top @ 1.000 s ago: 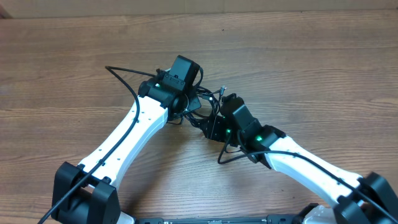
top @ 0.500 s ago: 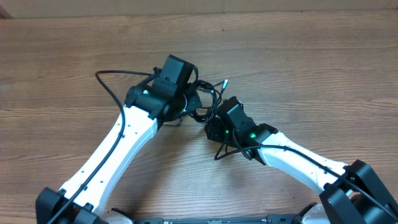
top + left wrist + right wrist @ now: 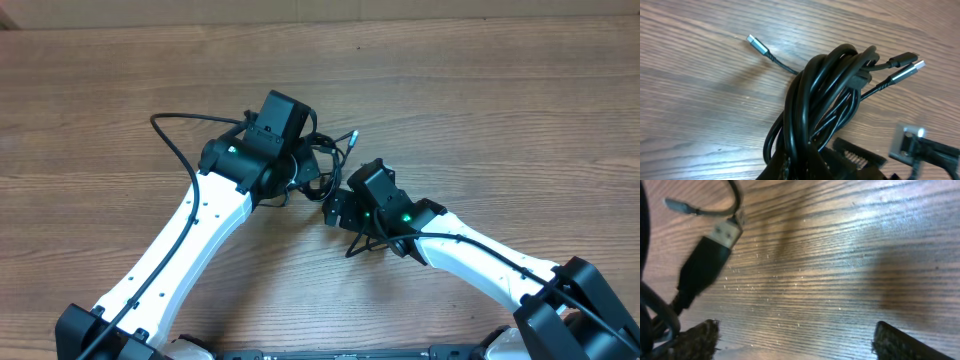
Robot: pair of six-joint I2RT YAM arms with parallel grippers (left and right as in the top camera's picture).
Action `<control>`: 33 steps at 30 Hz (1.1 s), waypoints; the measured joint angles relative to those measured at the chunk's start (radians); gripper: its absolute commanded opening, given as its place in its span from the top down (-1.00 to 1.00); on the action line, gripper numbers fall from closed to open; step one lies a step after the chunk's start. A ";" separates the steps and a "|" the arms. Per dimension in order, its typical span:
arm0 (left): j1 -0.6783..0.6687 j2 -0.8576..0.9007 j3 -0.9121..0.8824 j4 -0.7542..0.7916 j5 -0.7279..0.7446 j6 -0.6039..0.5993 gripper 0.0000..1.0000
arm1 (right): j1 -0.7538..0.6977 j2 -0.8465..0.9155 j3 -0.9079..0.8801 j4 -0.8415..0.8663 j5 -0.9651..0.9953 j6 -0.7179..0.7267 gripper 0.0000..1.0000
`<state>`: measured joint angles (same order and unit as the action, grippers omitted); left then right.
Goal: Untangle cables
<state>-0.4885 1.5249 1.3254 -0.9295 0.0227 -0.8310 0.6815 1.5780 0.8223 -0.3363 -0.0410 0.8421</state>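
Black cables [image 3: 820, 100] hung as one looped bundle above the middle of the wooden tabletop [image 3: 520, 100], well away from every edge. The left gripper [image 3: 303, 168] had its jaws pressed together on the upper part of the bundle, as far as we could judge from the cords running down from it. The right gripper [image 3: 800, 342] stood just beside the bundle, jaws spread wide with only bare wood between them. We judged the step in hand to be picking out one strand. The right gripper would do best to take a free plug end [image 3: 756, 43], not the thick of the loops. It should draw that end outward low and slowly, lest the tangle tighten. We saw no containers anywhere.
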 measured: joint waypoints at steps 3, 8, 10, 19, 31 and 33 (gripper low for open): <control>0.000 0.000 0.000 -0.029 -0.030 0.000 0.91 | 0.000 0.000 0.000 -0.012 -0.002 -0.002 -1.00; -0.001 0.000 0.000 -0.035 -0.061 0.000 0.91 | 0.000 0.000 0.000 -0.014 -0.002 -0.001 -1.00; -0.001 0.000 0.000 -0.037 -0.070 0.000 0.91 | 0.000 0.000 0.000 -0.013 -0.002 -0.001 -1.00; -0.001 0.000 0.000 -0.051 -0.113 0.000 0.92 | 0.000 0.000 0.000 0.021 -0.003 -0.001 -1.00; -0.001 0.000 0.000 -0.085 -0.174 0.003 0.91 | 0.000 -0.004 0.000 0.051 -0.145 -0.010 -0.53; -0.001 0.000 0.000 -0.091 -0.190 0.003 0.92 | -0.004 -0.013 0.000 0.050 -0.181 -0.020 -0.54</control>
<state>-0.4896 1.5249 1.3254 -1.0206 -0.1669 -0.8276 0.6773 1.5646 0.8223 -0.2859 -0.2222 0.8219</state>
